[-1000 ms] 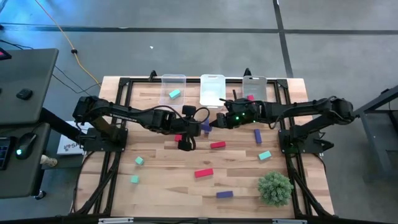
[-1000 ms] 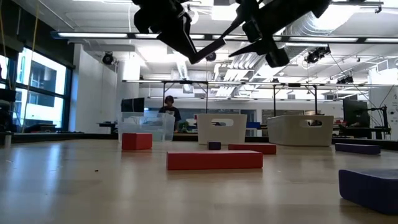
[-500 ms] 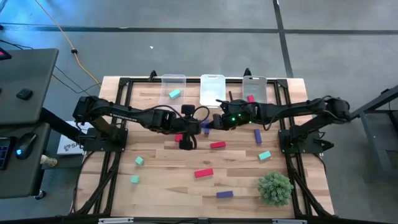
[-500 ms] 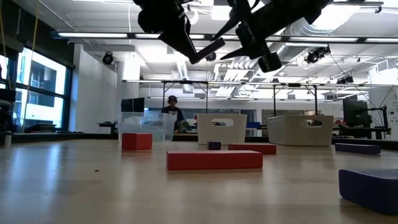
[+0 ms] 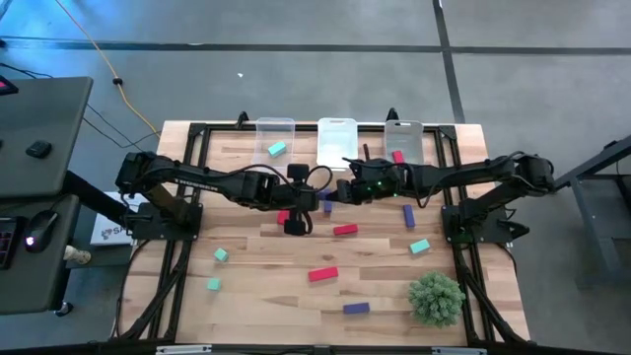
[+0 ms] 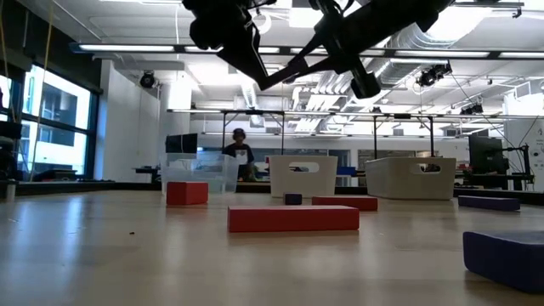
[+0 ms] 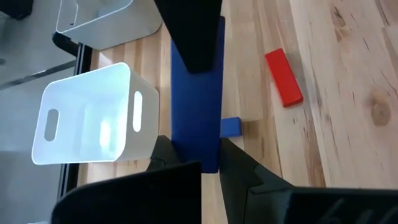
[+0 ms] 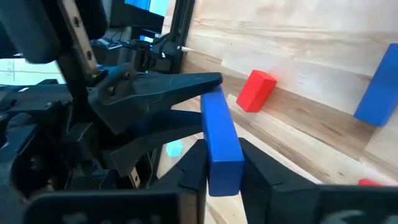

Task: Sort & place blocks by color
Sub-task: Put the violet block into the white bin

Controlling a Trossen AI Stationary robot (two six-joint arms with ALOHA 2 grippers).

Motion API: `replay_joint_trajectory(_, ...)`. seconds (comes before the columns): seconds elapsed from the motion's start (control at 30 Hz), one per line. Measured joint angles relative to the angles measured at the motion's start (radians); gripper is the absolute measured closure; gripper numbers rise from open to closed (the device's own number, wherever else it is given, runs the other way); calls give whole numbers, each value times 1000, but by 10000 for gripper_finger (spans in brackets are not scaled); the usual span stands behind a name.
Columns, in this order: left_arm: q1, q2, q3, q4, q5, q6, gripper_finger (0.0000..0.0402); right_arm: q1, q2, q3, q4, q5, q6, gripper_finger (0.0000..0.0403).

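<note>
The room is a large open workshop with a grey concrete floor (image 5: 296, 59) marked by dark seams. A yellow cable (image 5: 94, 49) crosses the floor. Strip lights (image 6: 127, 48) and exposed ducting run along the ceiling. Tall windows (image 6: 38, 127) stand at one side. A person (image 6: 239, 153) stands in the background.

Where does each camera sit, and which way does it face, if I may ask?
High view: above the table, looking straight down; both arms show whole.
Low view: at table-top height, looking level past a red block to the bins; arms overhead.
Left wrist view: on the left arm, looking past its fingers at the purple bar.
Right wrist view: on the right arm, past its fingers.
Shared: both wrist views show that bar, each arm clamping one end.
</note>
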Motion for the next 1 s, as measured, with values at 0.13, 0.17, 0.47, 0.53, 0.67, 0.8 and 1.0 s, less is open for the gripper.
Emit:
replay_joint_trajectory(0.13,0,0,0,-1,-3,5,402,0,0,0,3,11,-10,367)
replay_joint_trajectory(0.17,0,0,0,-1,-3,13,402,0,0,0,3,14,-10,367)
replay_joint_trajectory(0.47,19,0,0,4,10,21,384,0,0,0,-1,42,-27,359)
replay_joint_trajectory(0.53,33,0,0,3,52,18,370,-2,0,0,-5,41,-33,363)
replay_joint_trajectory(0.67,65,0,0,6,126,-17,336,-19,2,0,-20,42,-59,365)
replay_joint_trajectory(0.8,94,0,0,5,147,-60,301,-64,2,0,-62,40,-102,362)
replay_joint_trajectory(1.0,142,0,0,4,139,-114,270,-178,2,0,-81,3,-213,361)
